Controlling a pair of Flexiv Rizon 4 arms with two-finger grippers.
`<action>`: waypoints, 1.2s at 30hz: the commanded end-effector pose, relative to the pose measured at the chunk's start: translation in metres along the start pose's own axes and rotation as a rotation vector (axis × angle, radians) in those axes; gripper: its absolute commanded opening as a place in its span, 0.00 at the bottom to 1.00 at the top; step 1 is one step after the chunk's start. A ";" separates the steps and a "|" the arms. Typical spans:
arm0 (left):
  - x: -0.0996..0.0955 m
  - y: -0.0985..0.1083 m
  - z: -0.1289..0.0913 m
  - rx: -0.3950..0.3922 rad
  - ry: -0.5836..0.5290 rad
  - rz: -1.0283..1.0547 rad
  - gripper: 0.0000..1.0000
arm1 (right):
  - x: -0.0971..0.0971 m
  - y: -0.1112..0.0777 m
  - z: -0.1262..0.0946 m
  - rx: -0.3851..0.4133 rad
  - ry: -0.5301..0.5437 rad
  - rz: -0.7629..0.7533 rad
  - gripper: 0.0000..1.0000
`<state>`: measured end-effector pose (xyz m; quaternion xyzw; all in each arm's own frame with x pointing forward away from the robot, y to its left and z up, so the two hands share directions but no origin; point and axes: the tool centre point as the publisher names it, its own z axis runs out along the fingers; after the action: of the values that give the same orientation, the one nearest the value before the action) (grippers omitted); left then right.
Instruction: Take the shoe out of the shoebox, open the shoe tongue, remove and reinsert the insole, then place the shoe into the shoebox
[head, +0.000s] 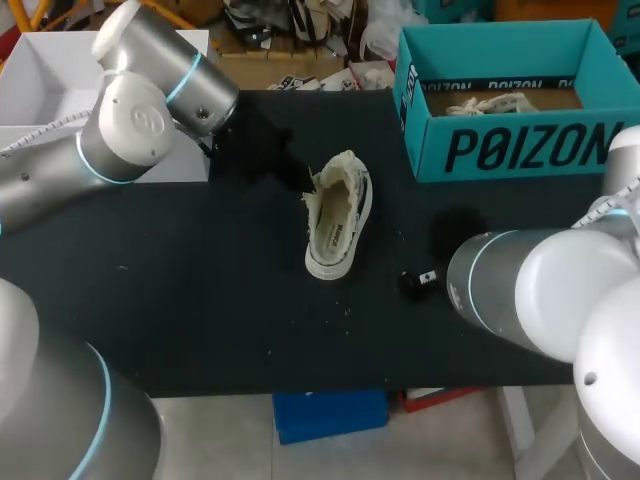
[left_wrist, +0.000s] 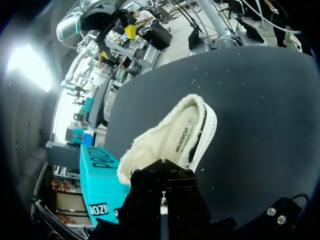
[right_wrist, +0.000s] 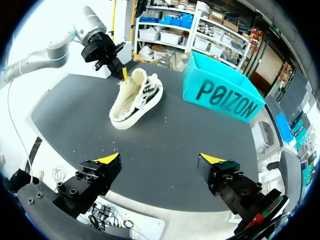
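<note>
Right pincer (right_wrist: 160, 160) wide open, empty; left pincer (right_wrist: 123, 73) shut.
Left pincer sits at the collar of the cream-white canvas shoe (head: 338, 225) on the black bench (head: 200, 300), apart from the teal cardboard shoebox (head: 510, 150).

Soft, even light from above falls on my matte black bench (head: 200, 290). The cream canvas shoe (head: 338, 220) throws only a faint shadow. In my left wrist view, a white glare burns beyond the bench.
</note>
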<state>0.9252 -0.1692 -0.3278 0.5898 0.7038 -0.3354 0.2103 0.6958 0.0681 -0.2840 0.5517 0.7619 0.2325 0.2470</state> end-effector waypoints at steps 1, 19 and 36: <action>-0.006 -0.010 -0.035 -0.083 -0.003 0.014 0.00 | 0.003 0.000 0.001 -0.001 -0.005 0.002 1.00; -0.032 0.057 0.016 -0.119 -0.035 -0.043 0.00 | 0.003 0.000 0.001 -0.001 -0.005 0.002 1.00; 0.008 -0.002 0.031 0.025 -0.015 -0.049 0.00 | 0.003 0.000 0.001 -0.001 -0.005 0.002 1.00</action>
<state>0.9272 -0.1927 -0.3516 0.5755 0.7109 -0.3541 0.1951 0.6958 0.0681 -0.2840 0.5517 0.7619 0.2325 0.2470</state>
